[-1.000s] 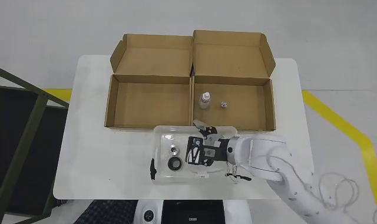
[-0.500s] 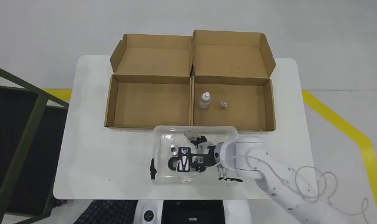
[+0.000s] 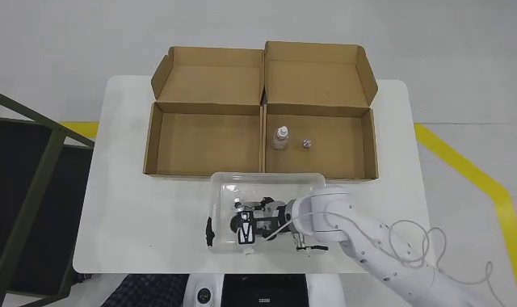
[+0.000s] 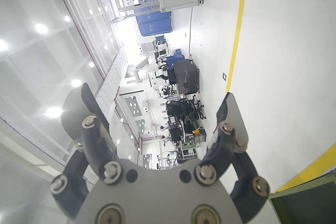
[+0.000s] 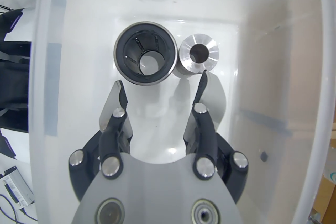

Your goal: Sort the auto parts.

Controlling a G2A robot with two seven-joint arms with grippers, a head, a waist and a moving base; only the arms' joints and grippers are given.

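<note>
We count two grippers, both released. Right gripper [image 5: 161, 78] spread wide inside clear plastic tub [image 5: 262, 25]. One fingertip at rim of shiny silver metal bushing [image 5: 198, 54], contact unclear. One black hollow cylindrical sleeve [image 5: 145, 53] stands just beside bushing, in tub's left part. Left gripper [image 4: 156, 93] fingers spread, off table. Far of tub, two brown cardboard boxes [image 3: 206, 141]. Right box [image 3: 339, 145] holds one small white bottle [image 3: 279, 136] and one small metal piece [image 3: 307, 143].

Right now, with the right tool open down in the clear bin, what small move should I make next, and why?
Probably nudge the right tool sideways, away from the silver sleeve, before lowering. The black bearing sits off-centre between its open fingers: one fingertip overlaps the sleeve's rim, the other lines up with the bearing's edge.
</note>
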